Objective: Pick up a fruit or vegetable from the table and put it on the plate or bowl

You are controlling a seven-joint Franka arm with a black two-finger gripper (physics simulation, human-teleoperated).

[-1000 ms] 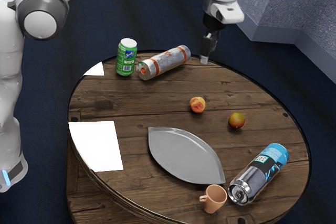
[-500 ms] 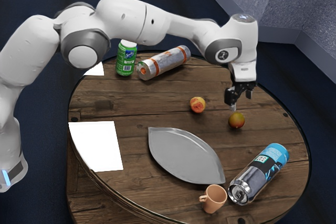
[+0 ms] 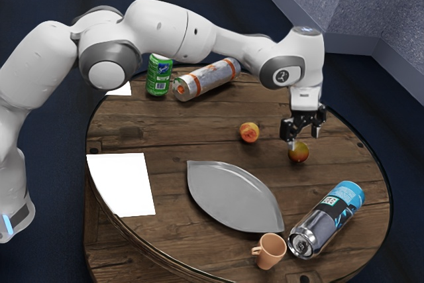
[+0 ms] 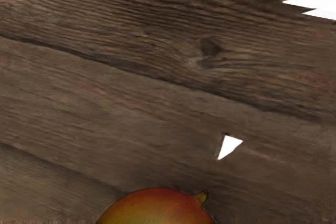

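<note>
Toward the exterior view's right side of the tabletop (image 3: 165,124) lies a red-yellow fruit (image 3: 299,152), its stem showing in the wrist view (image 4: 157,207). Just above it hang the arm's fingers (image 3: 289,130), spread apart and gripping nothing. A second fruit (image 3: 249,132) sits near it, toward the exterior view's left. Nearer the camera lies a grey leaf-shaped plate (image 3: 232,195), with a tan cup (image 3: 269,250) and a blue can (image 3: 328,219) on its side just beyond its tip. A green can (image 3: 159,73) stands at the far edge.
</note>
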